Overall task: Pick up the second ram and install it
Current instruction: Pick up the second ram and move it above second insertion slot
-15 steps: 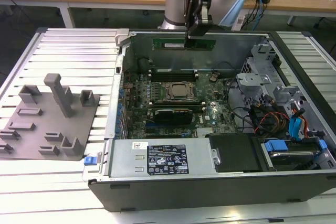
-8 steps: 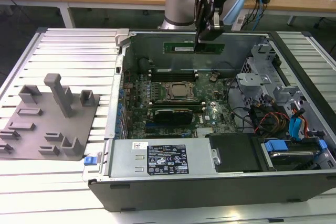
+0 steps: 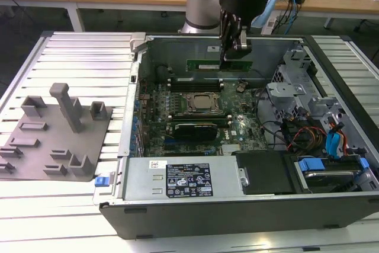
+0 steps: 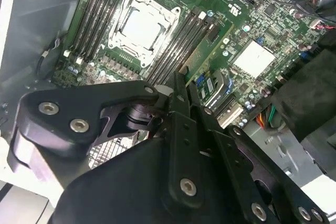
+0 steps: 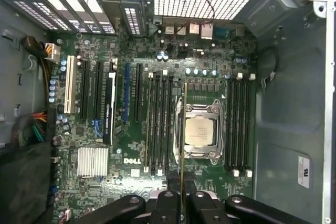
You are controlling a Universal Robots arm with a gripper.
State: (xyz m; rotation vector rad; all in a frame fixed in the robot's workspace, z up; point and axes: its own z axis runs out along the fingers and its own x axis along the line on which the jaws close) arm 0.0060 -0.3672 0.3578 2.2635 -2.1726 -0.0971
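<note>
The second ram [image 3: 220,65] is held edge-down in the claw [image 3: 235,51], whose fingers are closed flat against its faces near the middle of its length. In the exterior view the stick is seen hanging level above the motherboard [image 3: 201,117], over the far side of the open computer case [image 3: 195,205], with its longer part reaching out toward the exterior view's left of the claw. In the first wrist view the ram [image 5: 183,145] is seen edge-on as a thin line running out from between the fingers, beside the processor socket [image 5: 200,131] and close to the bank of memory slots [image 5: 160,124] next to it.

A missed slot is judged the chief risk: if the thin edge is not lined up with one slot along its whole length, the stick could be pressed onto the slot wall or the socket frame and be bent or chipped. Because the stick is gripped near its middle, either end could be tipped or slid in the fingers when resistance is met. Whether the edge is above a slot or just beside one cannot be settled, as the near end is hidden by the claw.
</note>
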